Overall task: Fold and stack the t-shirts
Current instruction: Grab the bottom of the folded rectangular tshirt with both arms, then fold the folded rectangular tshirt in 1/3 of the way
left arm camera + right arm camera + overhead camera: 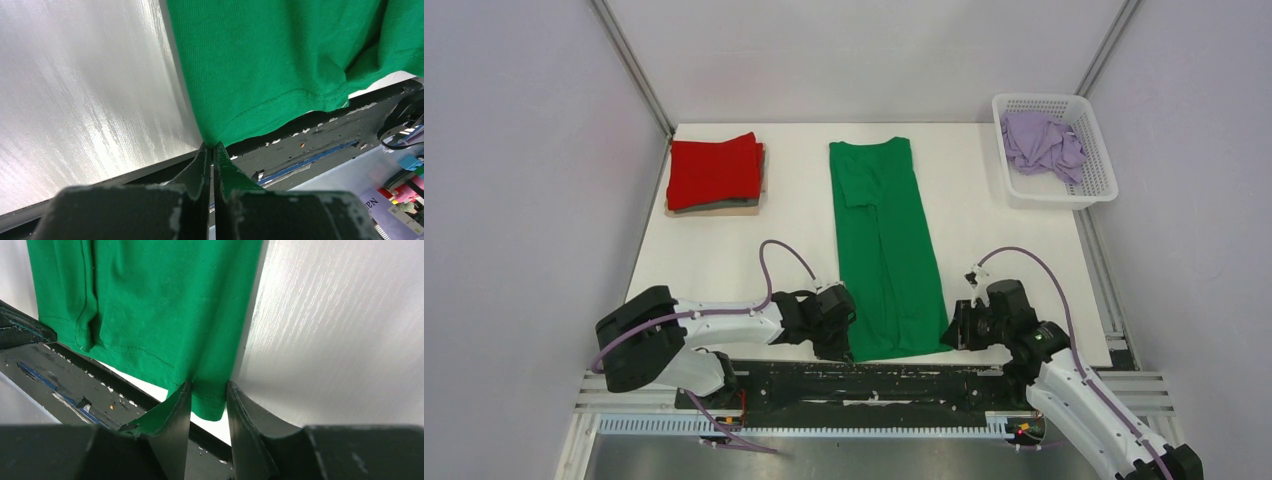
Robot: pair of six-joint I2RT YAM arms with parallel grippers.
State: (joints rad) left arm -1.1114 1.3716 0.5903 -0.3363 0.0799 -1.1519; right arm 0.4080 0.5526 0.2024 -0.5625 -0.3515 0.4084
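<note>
I see green t-shirt folded lengthwise mid-table, left gripper clenched on its near left corner, right gripper jaws parted astride near right corner, red t-shirt folded far left, lilac t-shirt in basket.

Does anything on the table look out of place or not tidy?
The green t-shirt lies slightly slanted, with its near hem at the very edge of the table. The lilac t-shirt sits crumpled in the basket.

Robot lab test cell, plain white walls, aluminium frame posts, white table, black mounting rail
</note>
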